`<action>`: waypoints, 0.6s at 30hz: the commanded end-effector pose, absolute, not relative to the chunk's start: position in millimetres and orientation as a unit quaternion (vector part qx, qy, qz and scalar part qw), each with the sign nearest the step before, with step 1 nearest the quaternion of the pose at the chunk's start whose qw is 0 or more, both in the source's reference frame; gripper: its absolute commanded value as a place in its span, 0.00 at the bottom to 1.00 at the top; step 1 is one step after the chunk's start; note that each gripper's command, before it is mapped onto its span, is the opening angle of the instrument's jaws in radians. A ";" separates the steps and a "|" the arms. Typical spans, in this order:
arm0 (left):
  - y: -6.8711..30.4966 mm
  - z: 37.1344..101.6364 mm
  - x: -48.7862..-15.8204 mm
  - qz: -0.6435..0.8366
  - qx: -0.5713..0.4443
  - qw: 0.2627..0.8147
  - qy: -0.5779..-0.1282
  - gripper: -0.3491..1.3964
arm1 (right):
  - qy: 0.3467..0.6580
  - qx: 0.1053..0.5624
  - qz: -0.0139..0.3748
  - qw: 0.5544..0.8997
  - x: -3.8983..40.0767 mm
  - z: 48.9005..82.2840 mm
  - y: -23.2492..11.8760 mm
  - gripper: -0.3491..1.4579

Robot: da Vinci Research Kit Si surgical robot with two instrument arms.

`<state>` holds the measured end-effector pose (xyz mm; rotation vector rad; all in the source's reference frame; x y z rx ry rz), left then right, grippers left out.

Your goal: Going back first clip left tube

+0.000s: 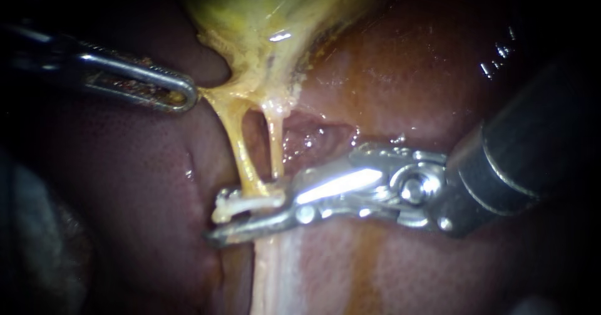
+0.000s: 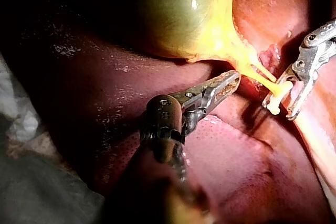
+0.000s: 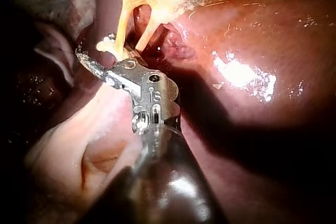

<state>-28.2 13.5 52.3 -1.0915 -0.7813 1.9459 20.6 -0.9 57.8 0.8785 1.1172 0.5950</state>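
Done, judging by the lie: white clip (image 1: pixel 235 205) across the left tube (image 1: pixel 241 149), low, left of the right tube (image 1: pixel 274 139). Right instrument (image 1: pixel 218 218) jaws parted around the clip, not yet clear. Remaining: withdrawal rightward. Left instrument (image 1: pixel 188 96) clamped on gallbladder (image 1: pixel 263 14) tissue, far left.

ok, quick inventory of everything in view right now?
liver: one, red-brown, beneath and around everything
gallbladder: one, yellow-green, above the tubes
left tube: one, yellow, running down from the gallbladder
right tube: one, pale yellow, thinner, beside the left tube
clip: one, white, on the left tube's lower end
left instrument: one, silver, jaws shut on the gallbladder's lower edge
right instrument: one, silver tip, dark shaft, jaws open either side of the clip
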 end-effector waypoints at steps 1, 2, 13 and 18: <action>13.5 52.3 -28.2 0.762 -0.427 0.379 -0.306 0.00 | 0.506 0.391 0.269 0.720 20.5 58.0 -0.6 0.46; 13.5 52.4 -28.2 0.762 -0.427 0.379 -0.306 0.00 | 0.510 0.384 0.266 0.722 20.4 58.2 -0.4 0.46; 13.5 52.4 -28.2 0.762 -0.427 0.379 -0.305 0.00 | 0.519 0.327 0.220 0.758 18.4 57.9 -0.1 0.47; 13.5 52.4 -28.2 0.762 -0.427 0.379 -0.305 0.00 | 0.533 0.305 0.192 0.765 17.1 57.2 0.2 0.47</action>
